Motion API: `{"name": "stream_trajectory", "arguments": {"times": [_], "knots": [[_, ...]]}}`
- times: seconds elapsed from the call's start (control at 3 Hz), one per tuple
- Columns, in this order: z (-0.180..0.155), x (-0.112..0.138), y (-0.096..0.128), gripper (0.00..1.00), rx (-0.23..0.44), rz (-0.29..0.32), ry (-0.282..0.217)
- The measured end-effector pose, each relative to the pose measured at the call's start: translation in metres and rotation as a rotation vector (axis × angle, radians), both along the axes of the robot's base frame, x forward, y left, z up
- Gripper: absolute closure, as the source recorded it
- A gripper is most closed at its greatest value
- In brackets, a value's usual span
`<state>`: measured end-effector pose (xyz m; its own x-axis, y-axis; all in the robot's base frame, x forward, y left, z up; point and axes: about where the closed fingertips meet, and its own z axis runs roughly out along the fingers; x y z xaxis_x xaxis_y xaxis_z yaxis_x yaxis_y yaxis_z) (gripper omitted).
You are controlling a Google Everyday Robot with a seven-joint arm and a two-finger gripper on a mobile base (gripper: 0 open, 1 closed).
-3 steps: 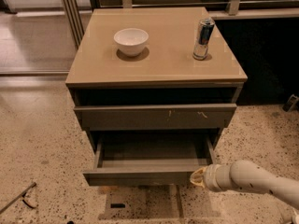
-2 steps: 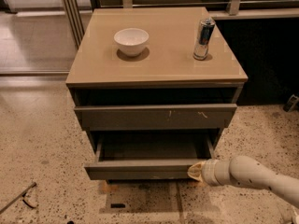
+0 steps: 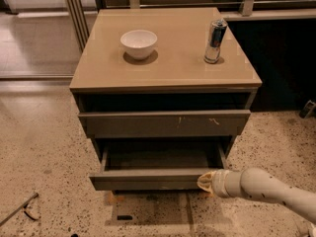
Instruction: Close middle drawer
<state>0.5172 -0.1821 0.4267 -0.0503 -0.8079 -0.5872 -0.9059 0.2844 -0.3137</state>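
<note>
The middle drawer stands partly pulled out of the grey-brown cabinet, its plain front panel low in the camera view and its grey boxed inside showing behind it. My gripper comes in from the lower right on a white arm and touches the right end of that front panel. Above it is the top drawer front with small pale scratch marks, slightly out from the cabinet body.
On the tan cabinet top stand a white bowl and a metal can. The floor is speckled terrazzo. A thin dark tool lies at the lower left. A dark wall and railing lie behind.
The middle drawer has slid inward toward the cabinet, showing less of its inside. My gripper has moved forward with the front panel's right end.
</note>
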Motion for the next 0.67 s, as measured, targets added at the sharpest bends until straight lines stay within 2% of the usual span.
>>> {"name": "stream_trajectory", "arguments": {"times": [0.67], "knots": [[-0.007,0.021,0.002,1.00,-0.008,0.011,-0.155]]}}
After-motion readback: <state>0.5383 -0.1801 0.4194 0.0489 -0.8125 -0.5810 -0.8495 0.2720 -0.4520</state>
